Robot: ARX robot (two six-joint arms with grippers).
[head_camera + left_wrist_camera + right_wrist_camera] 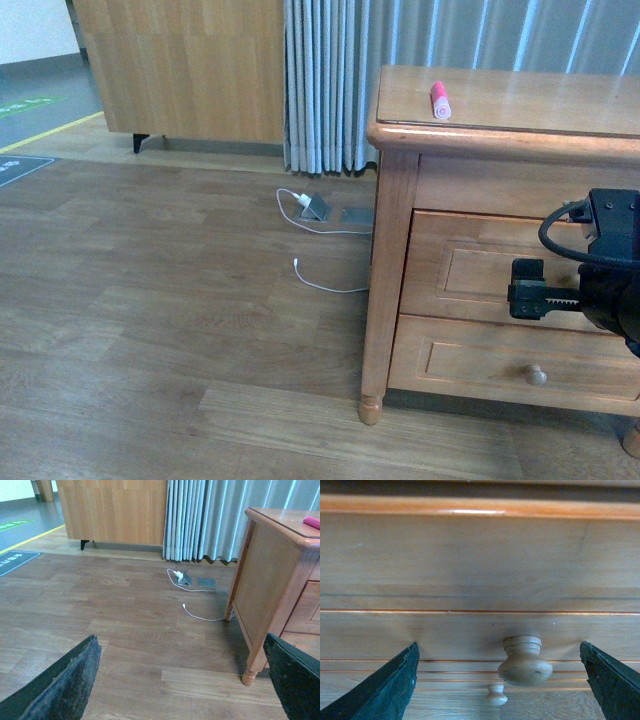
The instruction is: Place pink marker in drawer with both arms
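The pink marker (pixel 440 101) lies on top of the wooden dresser (pixel 520 100), near its front left; its end also shows in the left wrist view (pixel 312 522). The top drawer (pixel 470 265) is closed. My right gripper (pixel 530 288) is open just in front of that drawer. In the right wrist view its jaws (pixel 499 647) stand wide on either side of the drawer's pale round knob (pixel 524 661), not touching it. My left gripper (pixel 182 680) is open and empty, high over the floor to the left of the dresser. The left arm is out of the front view.
The lower drawer (pixel 480 365) has its own knob (pixel 537 375), which also shows in the right wrist view (pixel 496 695). A white cable (pixel 325 285) and a floor socket box (pixel 315 207) lie left of the dresser. Grey curtains (pixel 330 80) and a wooden cabinet (pixel 190 60) stand behind.
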